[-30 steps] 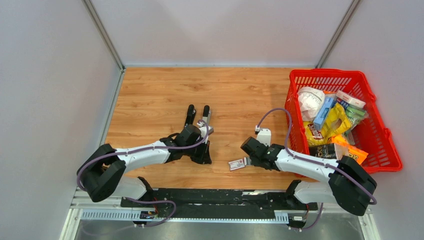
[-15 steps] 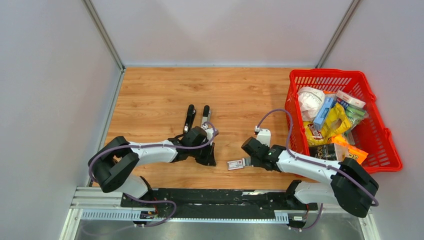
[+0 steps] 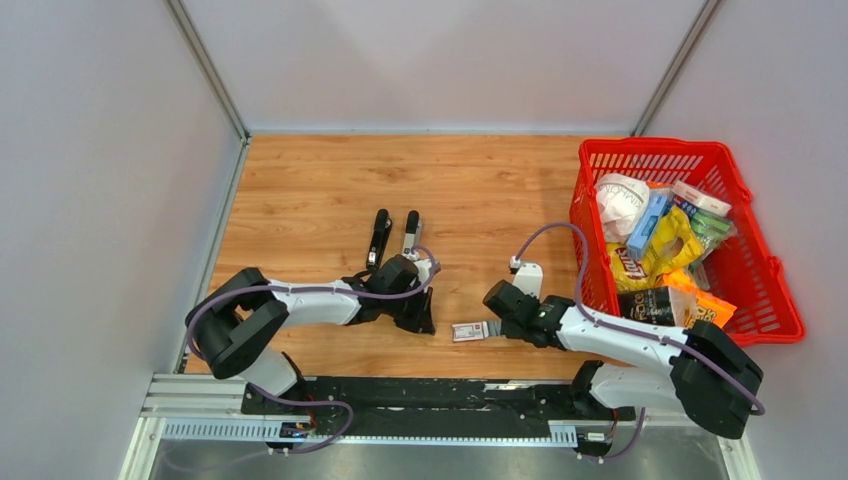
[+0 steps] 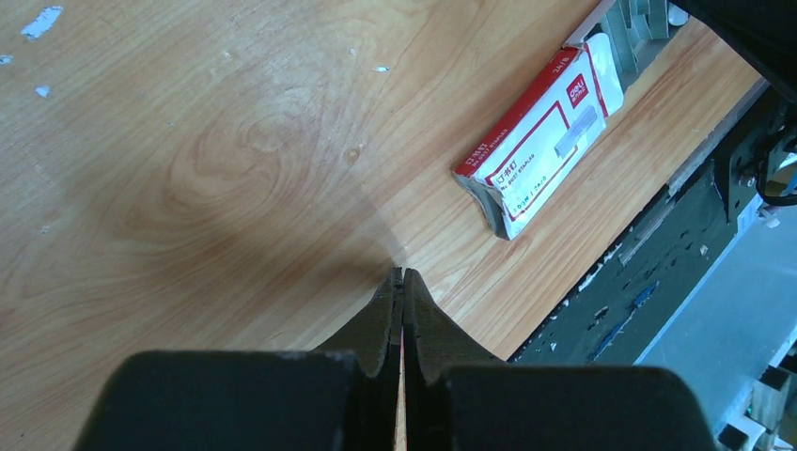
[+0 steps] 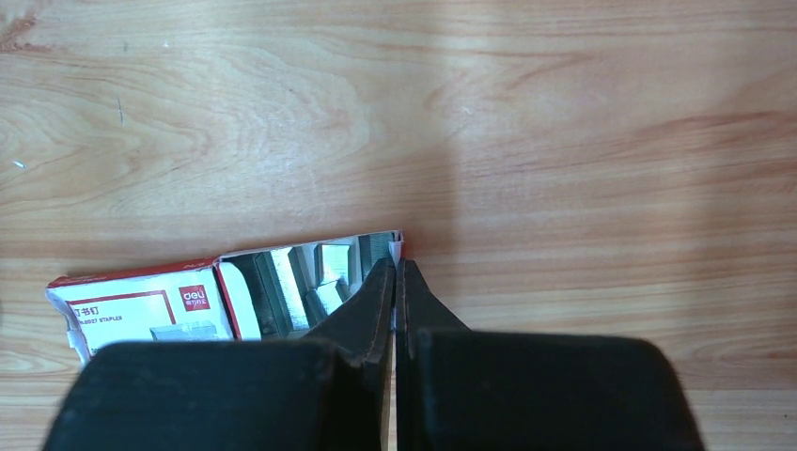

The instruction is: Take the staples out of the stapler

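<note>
Wood-grain table (image 3: 300,180) boxed in by grey walls, usual setup. Starting on the left: the stapler (image 3: 380,237) lies swung open flat as two black bars, a bit left of centre, and nothing is touching it. The big change over the last second is the left gripper (image 3: 424,318). It was parked right below the stapler and has slid right and toward the bottom of the frame, so now it's just beside the little red-and-white staple box (image 3: 467,331). Its wrist cam shows the fingers (image 4: 381,319) pressed together with barely a slit between them. If there's a strip pinched in there I honestly can't tell, it's too thin to see. The box has shuffled slightly left as well, dragged by the right gripper (image 3: 491,326), which is clamped on the white flap at the box's open end. The right wrist view shows silvery staples (image 5: 320,268) sitting inside that open end, so those are the ones I can actually see. Whether any are left in the stapler's channel is too small to make out. My guess is the pulling-out part is mostly done and this is the drop-off into the box, with both arms closing in on each other. Red basket (image 3: 652,144) of snacks at far right hasn't budged.
</note>
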Motion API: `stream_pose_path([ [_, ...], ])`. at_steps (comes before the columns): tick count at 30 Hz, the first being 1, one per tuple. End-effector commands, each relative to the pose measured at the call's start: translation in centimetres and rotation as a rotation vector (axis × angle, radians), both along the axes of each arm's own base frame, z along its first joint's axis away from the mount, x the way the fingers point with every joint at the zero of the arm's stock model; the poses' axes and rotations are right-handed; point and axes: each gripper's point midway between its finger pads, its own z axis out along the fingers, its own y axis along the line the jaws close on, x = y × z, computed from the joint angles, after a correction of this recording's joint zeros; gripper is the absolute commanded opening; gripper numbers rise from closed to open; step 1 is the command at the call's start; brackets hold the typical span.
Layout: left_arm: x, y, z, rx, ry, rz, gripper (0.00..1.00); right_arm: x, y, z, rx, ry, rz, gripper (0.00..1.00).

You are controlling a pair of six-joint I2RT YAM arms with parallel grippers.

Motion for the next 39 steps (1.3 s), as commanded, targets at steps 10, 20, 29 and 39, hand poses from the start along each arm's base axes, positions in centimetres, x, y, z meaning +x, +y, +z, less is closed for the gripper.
stream_pose_path([
  [10,0.8,-2.6,1.7,-0.072,-0.036,-0.008,0.0,-1.5,-0.4,-0.9,0.002,0.041,-0.027,0.0],
  [20,0.3,-3.0,1.0,-0.062,-0.021,-0.02,0.0,-1.5,0.3,-0.9,0.029,0.04,-0.039,0.0],
  [29,0.4,-3.0,0.4,-0.041,-0.016,-0.012,0.0,-1.5,0.9,-0.9,0.046,0.043,-0.032,0.0],
  [39,0.2,-3.0,0.2,-0.032,-0.009,-0.017,0.0,-1.2,1.8,-0.8,0.069,0.044,-0.036,0.0],
])
